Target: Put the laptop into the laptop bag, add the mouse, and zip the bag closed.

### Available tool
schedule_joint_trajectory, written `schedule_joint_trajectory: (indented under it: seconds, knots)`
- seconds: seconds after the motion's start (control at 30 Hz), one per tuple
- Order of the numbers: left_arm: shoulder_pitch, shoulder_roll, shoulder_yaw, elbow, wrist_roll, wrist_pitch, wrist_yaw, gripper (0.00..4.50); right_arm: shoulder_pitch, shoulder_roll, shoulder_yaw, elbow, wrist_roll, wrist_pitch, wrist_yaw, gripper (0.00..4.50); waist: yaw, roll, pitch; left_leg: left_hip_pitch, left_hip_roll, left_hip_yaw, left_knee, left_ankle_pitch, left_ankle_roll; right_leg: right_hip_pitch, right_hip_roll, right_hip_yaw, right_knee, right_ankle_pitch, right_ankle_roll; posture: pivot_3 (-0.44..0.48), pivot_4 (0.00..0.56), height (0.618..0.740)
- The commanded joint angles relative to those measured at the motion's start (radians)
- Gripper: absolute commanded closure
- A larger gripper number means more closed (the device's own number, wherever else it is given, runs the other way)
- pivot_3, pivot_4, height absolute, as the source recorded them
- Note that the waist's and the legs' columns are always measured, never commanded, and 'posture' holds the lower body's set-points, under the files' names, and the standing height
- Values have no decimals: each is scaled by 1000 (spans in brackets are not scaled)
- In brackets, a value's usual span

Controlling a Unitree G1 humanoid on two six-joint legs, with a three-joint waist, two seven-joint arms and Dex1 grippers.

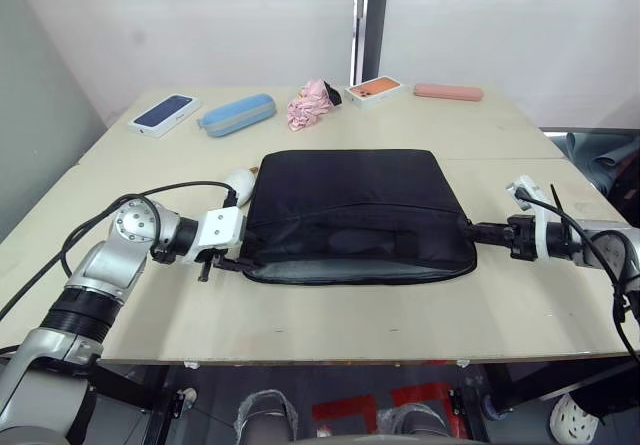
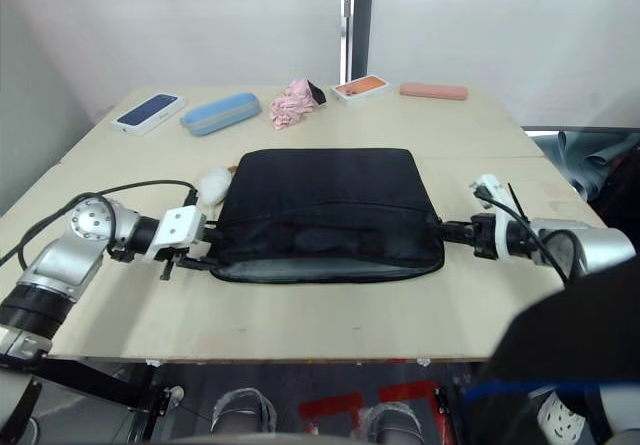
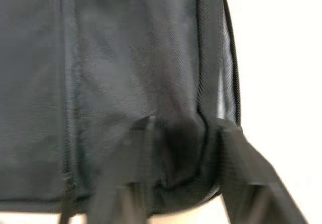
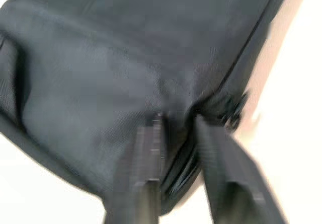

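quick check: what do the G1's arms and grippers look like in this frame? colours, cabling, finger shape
Both arms are silver-grey metal with ribbed black bands and round joint housings. The left gripper sits behind a white block at the wrist; the right gripper follows a black collar and white fittings. Loose black cables loop along each forearm. The fingers are black, flat, straight bars, two per gripper.
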Motion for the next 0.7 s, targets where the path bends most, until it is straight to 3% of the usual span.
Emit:
schedule_joint_trajectory:
  seconds: [0.03,0.13,0.2,0.4,0.63,0.7]
  knots:
    - [-12,-3,11,-21,-26,-7,-7,1118,17,-58,-81,-58,35,11,49,1822,0,0,0,0,0,0,0,0,0,0,0,0,0,0,0,0,150,740]
    - [-3,18,36,-55,-80,52,-39,16,53,-99,-124,-87,57,12,86,782,1,0,0,0,0,0,0,0,0,0,0,0,0,0,0,0,150,740]
    - [8,49,54,-98,-129,125,-68,0,80,-128,-164,-116,78,20,107,113,0,0,0,0,0,0,0,0,0,0,0,0,0,0,0,0,150,740]
    - [48,212,209,-251,-395,479,-146,0,220,-233,-406,-312,187,45,210,51,-4,0,1,0,1,2,-3,0,0,-3,1,1,-1,-1,0,0,150,740]
    - [108,303,492,-169,-647,777,-129,0,389,-189,-643,-572,260,-5,238,51,-4,0,1,2,1,3,-2,0,0,-1,1,2,-1,-1,-1,0,150,740]
    - [174,309,586,-130,-667,815,-112,0,398,-168,-665,-591,296,19,204,565,-9,0,1,2,1,3,-3,0,0,-1,1,2,-1,-1,-1,0,150,740]
